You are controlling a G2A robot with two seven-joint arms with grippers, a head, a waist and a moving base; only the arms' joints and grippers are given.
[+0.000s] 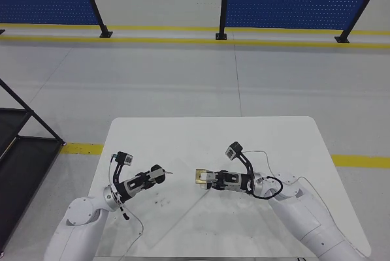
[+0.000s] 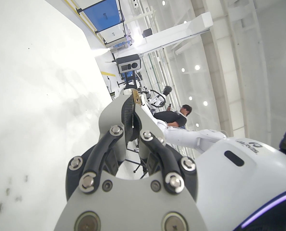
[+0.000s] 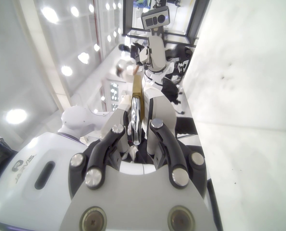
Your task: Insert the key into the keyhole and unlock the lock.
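Note:
A brass padlock (image 1: 200,176) hangs well above the white table (image 1: 181,137), near its middle. My right gripper (image 1: 210,177) is shut on it. In the right wrist view the chrome shackle (image 3: 134,118) lies between the fingers and the brass body (image 3: 137,86) points away. My left gripper (image 1: 158,173) is a short way to the left of the lock, shut on a thin key (image 1: 168,173) whose tip points at the lock. In the left wrist view the shut fingers (image 2: 129,97) aim at the padlock's keyhole face (image 2: 136,99). The pads hide most of the key.
A black metal rack (image 1: 12,163) stands on the floor left of the table. Blue barrier panels (image 1: 44,12) and a yellow floor line (image 1: 181,40) run along the back. Small dark specks (image 1: 162,199) mark the tabletop near its front.

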